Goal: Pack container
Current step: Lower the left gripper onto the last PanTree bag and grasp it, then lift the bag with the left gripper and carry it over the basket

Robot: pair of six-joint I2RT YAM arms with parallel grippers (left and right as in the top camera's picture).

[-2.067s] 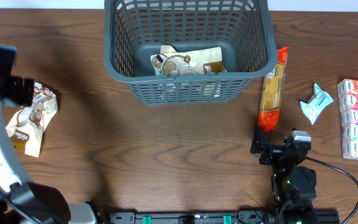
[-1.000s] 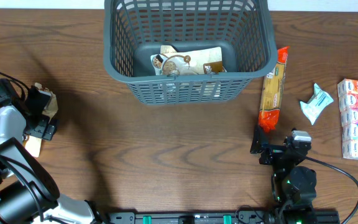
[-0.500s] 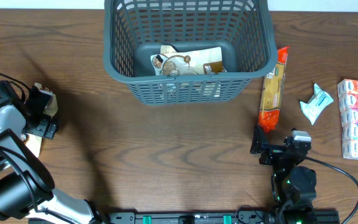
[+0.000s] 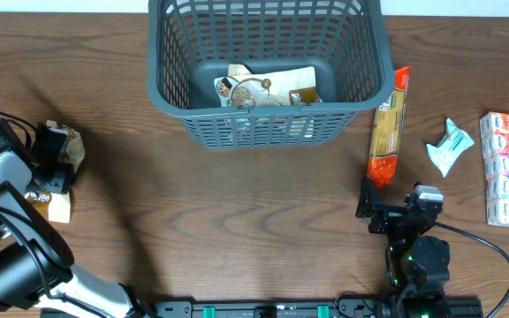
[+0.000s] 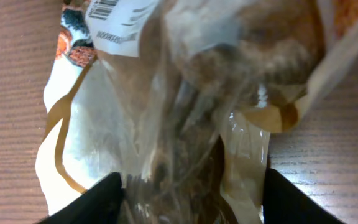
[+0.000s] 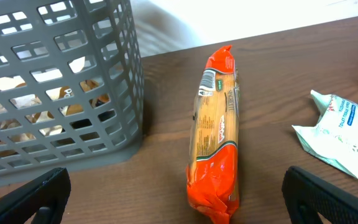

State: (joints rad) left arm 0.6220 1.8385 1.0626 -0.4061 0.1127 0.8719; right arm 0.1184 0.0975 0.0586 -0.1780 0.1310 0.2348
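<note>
The container [image 4: 168, 93] is a dark grey slotted basket at the top centre, with one snack packet [image 4: 268, 87] lying in it. It also shows in the right wrist view [image 6: 55, 93]. My left gripper [image 4: 53, 170] is at the far left, low over a crumpled clear-and-tan snack packet [image 4: 58, 208]. In the left wrist view that packet [image 5: 185, 93] fills the frame and lies between my spread fingers [image 5: 194, 199]. My right gripper [image 4: 371, 208] is open and empty, just short of the orange end of a pasta packet [image 4: 389, 124].
The pasta packet [image 6: 215, 137] lies lengthwise beside the basket's right wall. A teal tissue pack [image 4: 450, 146] and a white, pink and blue multi-pack [image 4: 505, 168] lie at the right. The teal pack also shows in the right wrist view [image 6: 337, 134].
My left arm has come down from above onto the snack packet at the far left and now covers most of it. The right arm has not moved.
</note>
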